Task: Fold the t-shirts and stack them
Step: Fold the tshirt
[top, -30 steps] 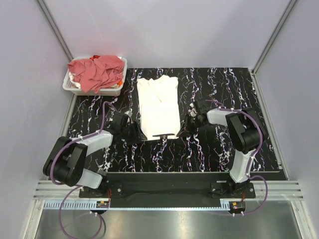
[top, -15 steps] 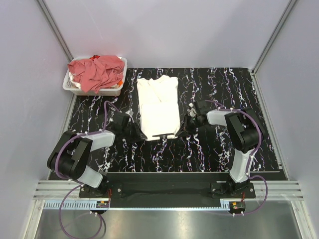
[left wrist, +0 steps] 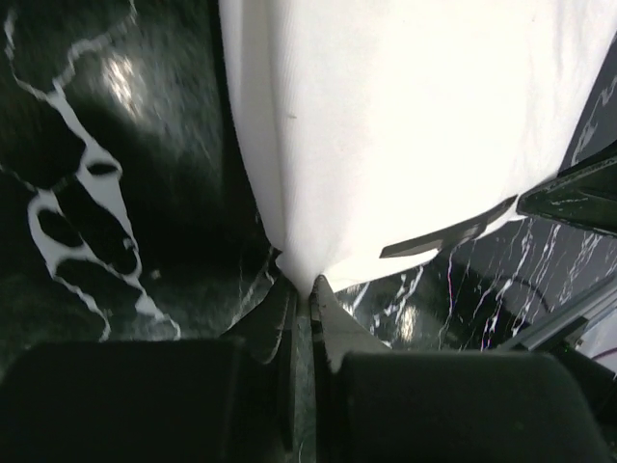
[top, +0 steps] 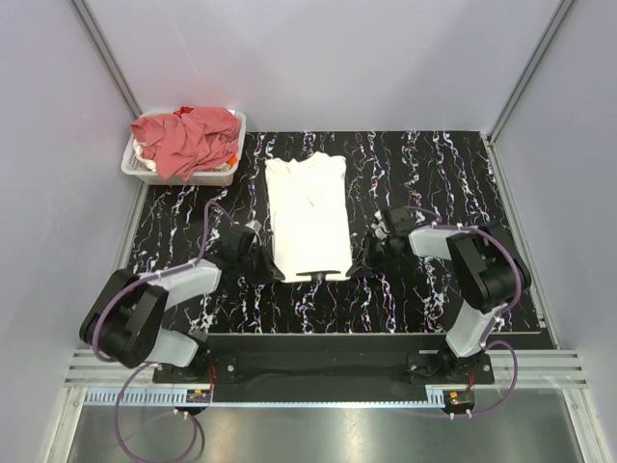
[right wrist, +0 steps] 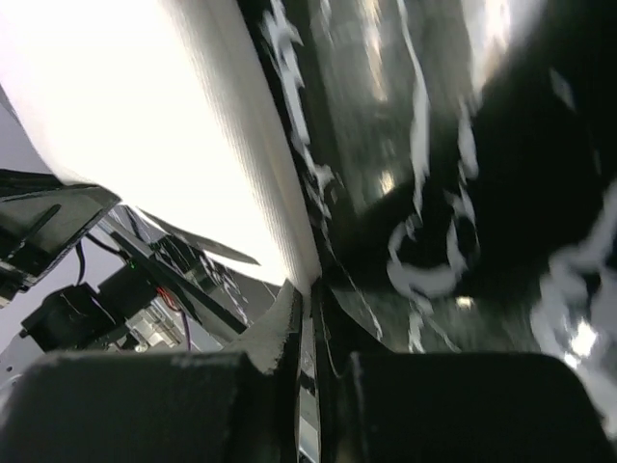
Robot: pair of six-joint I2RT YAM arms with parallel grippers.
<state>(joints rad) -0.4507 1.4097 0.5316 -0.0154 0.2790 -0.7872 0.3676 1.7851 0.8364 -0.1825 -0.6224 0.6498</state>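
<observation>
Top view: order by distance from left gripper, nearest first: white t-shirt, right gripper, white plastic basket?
1. plain white cloth t-shirt: near-left corner pinched in the fingers of the left gripper.
2. right gripper: at the shirt's near-right corner.
3. white plastic basket: far left.

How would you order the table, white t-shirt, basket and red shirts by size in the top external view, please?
1. table
2. white t-shirt and basket: too close to rank
3. red shirts, heaped in the basket
</observation>
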